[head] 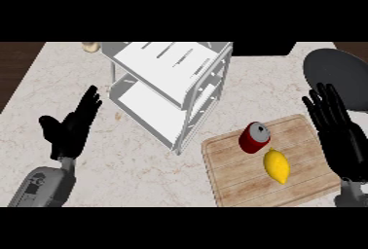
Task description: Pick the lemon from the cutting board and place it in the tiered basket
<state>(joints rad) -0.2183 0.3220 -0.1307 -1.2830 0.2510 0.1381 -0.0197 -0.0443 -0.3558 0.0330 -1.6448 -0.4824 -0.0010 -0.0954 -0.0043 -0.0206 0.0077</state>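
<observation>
The lemon [277, 166] lies mid cutting board [237, 185], red can [253, 137] touching at its 11 o'clock. Right hand [340, 136] spread over the board's 3 o'clock edge; left hand [72, 127] spread, at 9 o'clock of the tiered basket [173, 73].

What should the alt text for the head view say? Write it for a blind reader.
A yellow lemon lies on a wooden cutting board beside a red can, with a white tiered basket to its left on the marble counter. The left hand and right hand are open, holding nothing.

Lemon [277, 166] on cutting board [237, 185], beside can [253, 137].
</observation>
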